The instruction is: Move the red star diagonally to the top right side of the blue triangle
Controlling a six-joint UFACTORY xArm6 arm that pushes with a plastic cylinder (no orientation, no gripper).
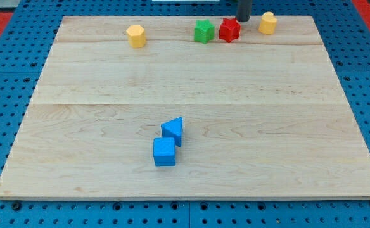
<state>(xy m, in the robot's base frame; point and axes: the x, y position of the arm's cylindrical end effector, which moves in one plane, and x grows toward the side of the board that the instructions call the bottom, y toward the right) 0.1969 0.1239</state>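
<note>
Progress toward the goal is judged to be slight, since the red star (230, 30) is seen lying near the view's top edge of the bench (299, 126), somewhat right of centre, well apart from the blue triangle (173, 131), which sits in the lower middle of the board. No fingers are carried by this arm, so no open or closed state can be reported; only the dark rod is shown, and my tip (243, 20) is placed just beside the star's upper right, between it and the yellow block (268, 23) at the view's right, whether in contact or not cannot be told. A green star-like block (203, 31) is found touching or nearly touching the red star on its left. A blue cube (164, 152) is set directly below and slightly left of the triangle, touching it. Another yellow block (135, 35) is placed further to the view's left along the top. The ground to the triangle's upper right is left free of blocks. Almost the whole travel is judged to remain: the star is to be pushed down the board and a little leftward, and stopped diagonally above and right of the triangle, without the triangle or cube being disturbed.
</note>
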